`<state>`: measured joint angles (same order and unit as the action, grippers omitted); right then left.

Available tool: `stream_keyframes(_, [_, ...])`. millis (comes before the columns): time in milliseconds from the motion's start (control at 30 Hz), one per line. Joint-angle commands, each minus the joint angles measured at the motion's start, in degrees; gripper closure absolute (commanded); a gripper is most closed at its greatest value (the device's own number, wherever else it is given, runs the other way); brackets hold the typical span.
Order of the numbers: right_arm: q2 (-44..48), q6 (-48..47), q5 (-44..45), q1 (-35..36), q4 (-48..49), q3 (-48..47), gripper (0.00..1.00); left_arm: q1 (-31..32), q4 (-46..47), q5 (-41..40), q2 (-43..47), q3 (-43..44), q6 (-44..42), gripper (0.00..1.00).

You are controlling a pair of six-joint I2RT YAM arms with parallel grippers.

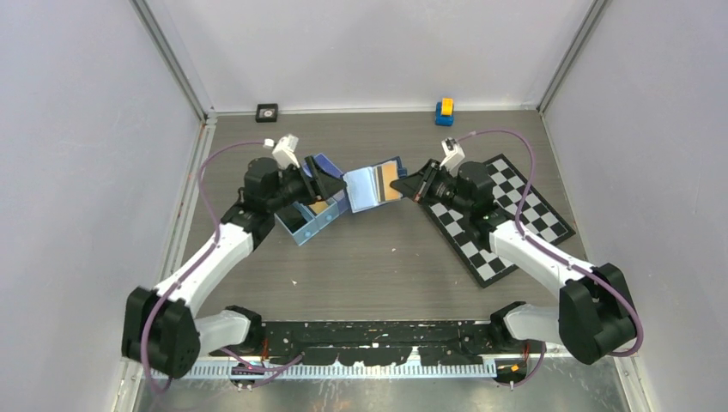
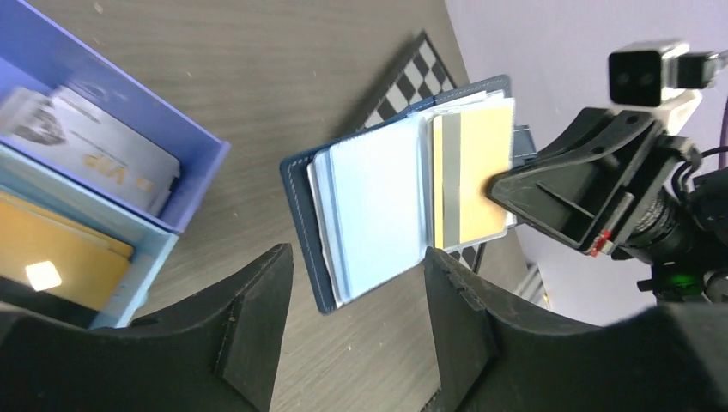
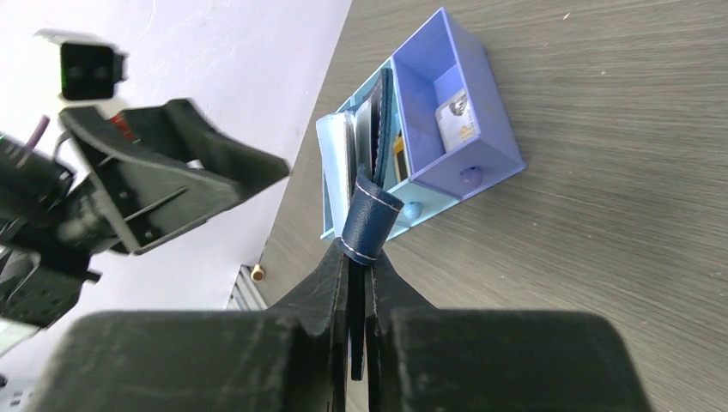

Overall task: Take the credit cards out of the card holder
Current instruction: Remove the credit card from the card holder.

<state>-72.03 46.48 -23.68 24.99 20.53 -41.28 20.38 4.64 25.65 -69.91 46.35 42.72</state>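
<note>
The navy card holder (image 1: 356, 190) hangs open like a book above the table between both arms. Its pockets show a pale blue-white card (image 2: 378, 210) and a gold card with a grey stripe (image 2: 476, 167). My right gripper (image 1: 405, 183) is shut on the holder's right-hand flap (image 3: 371, 219), its jaws pinching the navy edge (image 3: 358, 257). My left gripper (image 2: 356, 257) stands open just in front of the holder's left half (image 2: 302, 223), touching nothing. Its fingers (image 1: 319, 182) sit beside the holder.
A light-blue tray (image 1: 300, 230) with a purple compartment (image 2: 129, 107) lies under the left gripper. It holds a silver card (image 2: 94, 150) and an orange-gold card (image 2: 60, 257). A checkerboard mat (image 1: 506, 219) lies right; a yellow-blue block (image 1: 444, 111) and a black square (image 1: 267, 112) sit at the back.
</note>
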Motion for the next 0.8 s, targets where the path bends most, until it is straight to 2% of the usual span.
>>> stream_keyframes(0, [3.13,-1.81,5.15,-0.29,0.87,0.29,1.00,-0.43,5.13,-5.99,8.21,-4.76,-1.93,0.45])
stream_keyframes(133, [1.53,-1.30,3.81,-0.22,1.90,0.17,1.00,0.63,22.87,6.12,6.59,-8.35,2.39,0.70])
stream_keyframes(267, [-0.44,0.98,-0.08,-0.24,6.24,0.45,0.99,1.99,25.77,14.32,-1.57,-3.92,5.99,0.79])
stream_keyframes(367, [-1.40,3.00,-2.73,-0.22,10.39,1.09,1.00,2.14,33.19,18.00,-6.99,-3.85,11.73,0.78])
stream_keyframes(500, [-2.12,5.07,-4.82,-0.23,15.42,2.30,1.00,2.14,38.24,20.99,-11.03,-3.12,16.76,0.71])
stream_keyframes(767, [-4.59,8.14,-8.35,-0.05,21.20,2.61,1.00,2.16,39.45,22.51,-14.63,-2.07,19.57,0.67])
